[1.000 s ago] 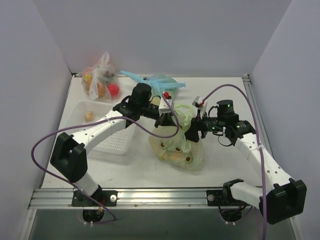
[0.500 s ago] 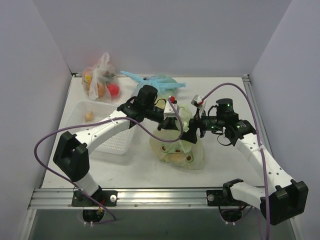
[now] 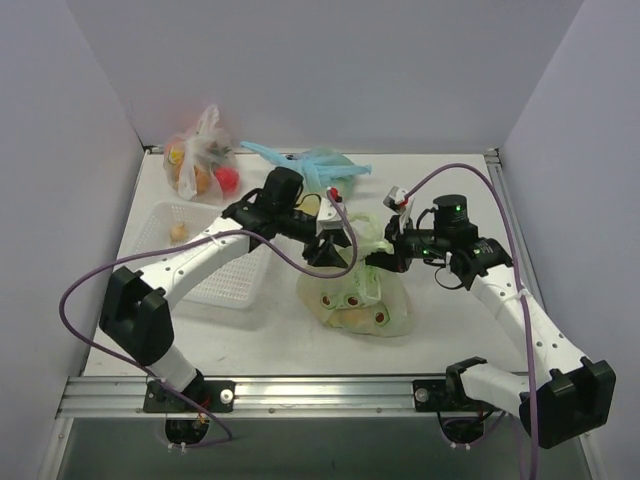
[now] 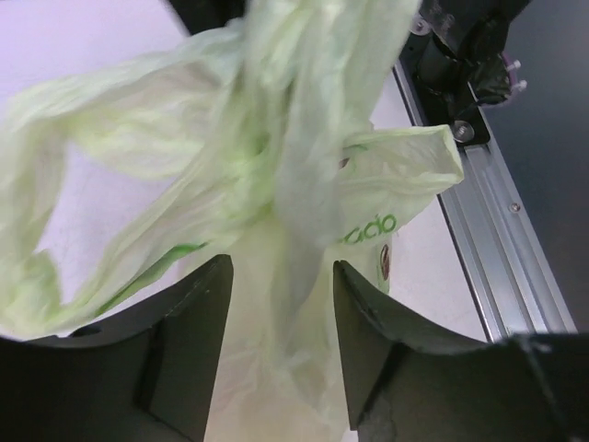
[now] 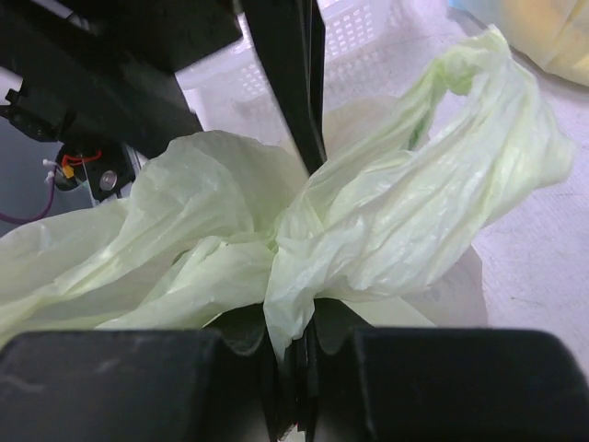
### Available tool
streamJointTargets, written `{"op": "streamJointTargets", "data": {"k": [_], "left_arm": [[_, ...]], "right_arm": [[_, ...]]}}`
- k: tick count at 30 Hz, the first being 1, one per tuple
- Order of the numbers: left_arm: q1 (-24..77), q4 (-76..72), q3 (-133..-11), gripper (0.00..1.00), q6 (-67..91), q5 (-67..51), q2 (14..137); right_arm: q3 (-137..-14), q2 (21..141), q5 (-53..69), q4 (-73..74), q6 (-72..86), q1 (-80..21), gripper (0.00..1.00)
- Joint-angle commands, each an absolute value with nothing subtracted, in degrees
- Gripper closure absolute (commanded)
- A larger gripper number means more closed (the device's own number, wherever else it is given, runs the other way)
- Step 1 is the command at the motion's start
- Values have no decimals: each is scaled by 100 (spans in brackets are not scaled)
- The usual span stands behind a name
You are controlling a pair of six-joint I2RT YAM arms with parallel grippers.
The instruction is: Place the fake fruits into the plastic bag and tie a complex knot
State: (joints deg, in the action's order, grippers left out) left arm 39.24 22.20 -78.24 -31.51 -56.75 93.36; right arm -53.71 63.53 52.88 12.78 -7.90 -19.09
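The pale green plastic bag (image 3: 385, 310) lies at the table's middle, its handle loops (image 3: 368, 238) gathered upward in a twist. Small orange fake fruits (image 3: 347, 309) show through its film. My left gripper (image 3: 333, 249) is at the twist's left side and stands open; in the left wrist view the bag (image 4: 276, 175) hangs between and beyond the spread left gripper (image 4: 281, 269) without being pinched. From the right, my right gripper (image 3: 384, 256) is shut on a fold of the bag (image 5: 304, 239). That fold runs down into the closed right gripper (image 5: 296, 354).
A white basket (image 3: 215, 275) at the left holds one small orange fruit (image 3: 179, 233). A clear bag of fruit (image 3: 200, 165) and a light blue knotted bag (image 3: 315, 165) lie at the back. The metal rail (image 3: 300, 395) runs along the near edge.
My left gripper has opened and let go of the bag's twisted handle, drawing back a little to the left. My right gripper has shut on the bag's film.
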Motion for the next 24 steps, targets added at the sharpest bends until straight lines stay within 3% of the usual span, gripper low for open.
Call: {"op": "streamJointTargets", "data": {"k": [1,9,10,15,24], "left_arm": [[3306,2276,-7840,40,-2717,-5994,8641],[2426,2119,-8050,26,-2374,-5888,8279],[2426,2083,-8103,20,-2373,-5984,8323],[2514,1986,-8420,20,-2574,-6292,8630],[2900,2469,-8525,21,-3972,-6310,9008]], "right_arm": [[-5441,6118,5633,1081,-1080,-1846,100],[-5282,5853,6064,1230,-2380,-1951,100],[-5395,5871,6091,1439,-2556,-1969,100],[-5756,6099,6144,2012,-3610,-2109,100],[-5871,6223,6117,2224,-3885,-2241,100]]}}
